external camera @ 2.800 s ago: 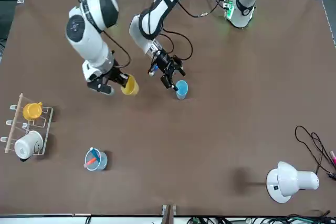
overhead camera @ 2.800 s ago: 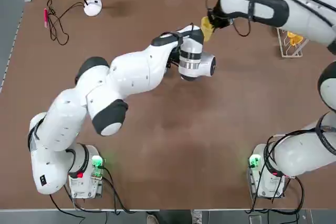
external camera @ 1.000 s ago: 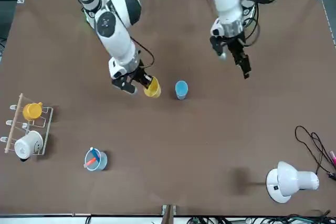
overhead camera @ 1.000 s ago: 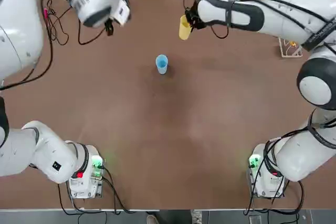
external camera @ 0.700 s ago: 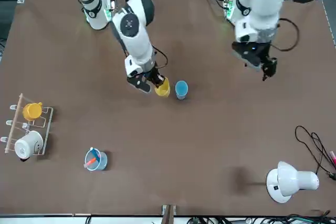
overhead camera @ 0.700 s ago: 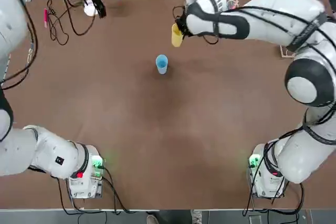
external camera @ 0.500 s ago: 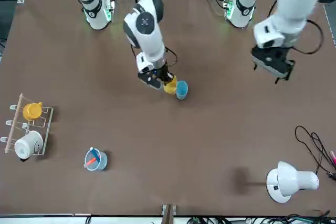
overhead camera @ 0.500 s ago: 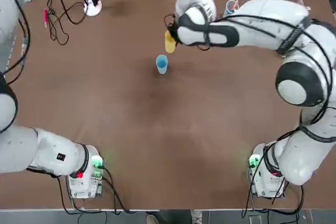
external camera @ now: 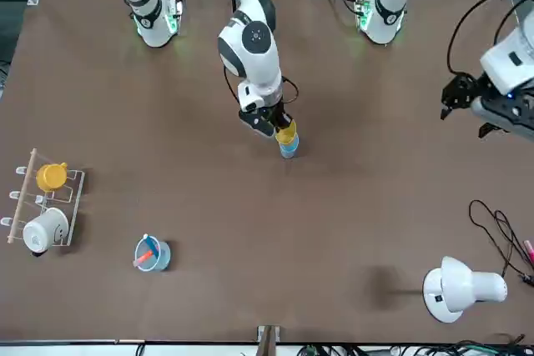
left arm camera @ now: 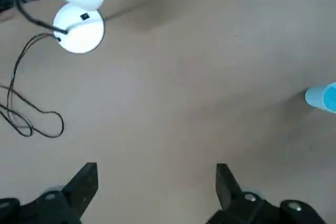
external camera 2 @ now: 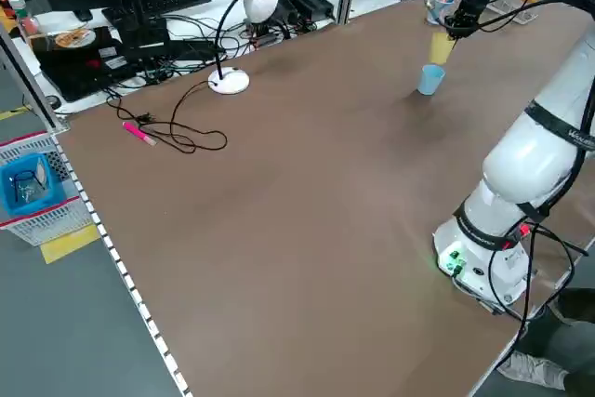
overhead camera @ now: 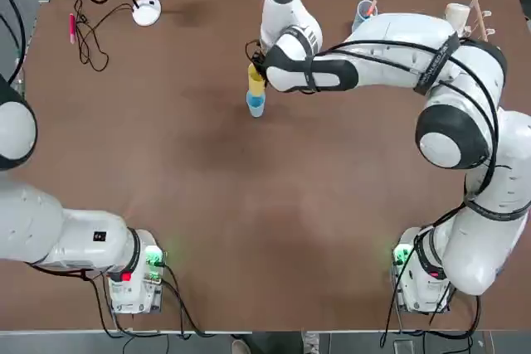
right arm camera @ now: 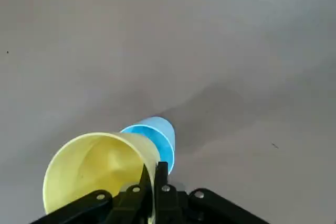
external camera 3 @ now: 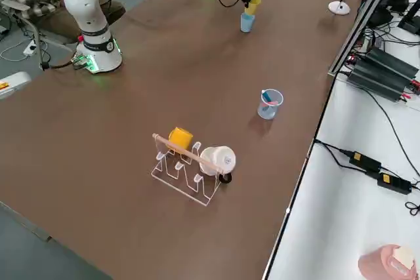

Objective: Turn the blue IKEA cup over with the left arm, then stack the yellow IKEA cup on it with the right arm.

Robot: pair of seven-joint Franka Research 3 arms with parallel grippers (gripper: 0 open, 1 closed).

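Note:
The blue IKEA cup [overhead camera: 255, 106] stands near the table's middle, and its upper end looks open in the right wrist view [right arm camera: 153, 134]. The yellow IKEA cup [overhead camera: 256, 81] hangs just above it, tilted and not touching it in the left side view [external camera 2: 441, 46]. My right gripper [external camera: 274, 126] is shut on the yellow cup's rim [right arm camera: 97, 167]. My left gripper [left arm camera: 155, 187] is open and holds nothing. It hovers high over the robot's far left of the table [external camera: 465, 107], well away from both cups.
A white desk lamp [overhead camera: 147, 10] with a black cable [overhead camera: 87, 39] and a pink pen [overhead camera: 72, 26] sit at the far left. At the far right are a clear blue tumbler with sticks [external camera: 152, 253] and a rack [external camera: 37, 206] holding two mugs.
My right gripper has carried the yellow cup leftward until it sits right over the blue cup. The left arm has swung out to the robot's far left.

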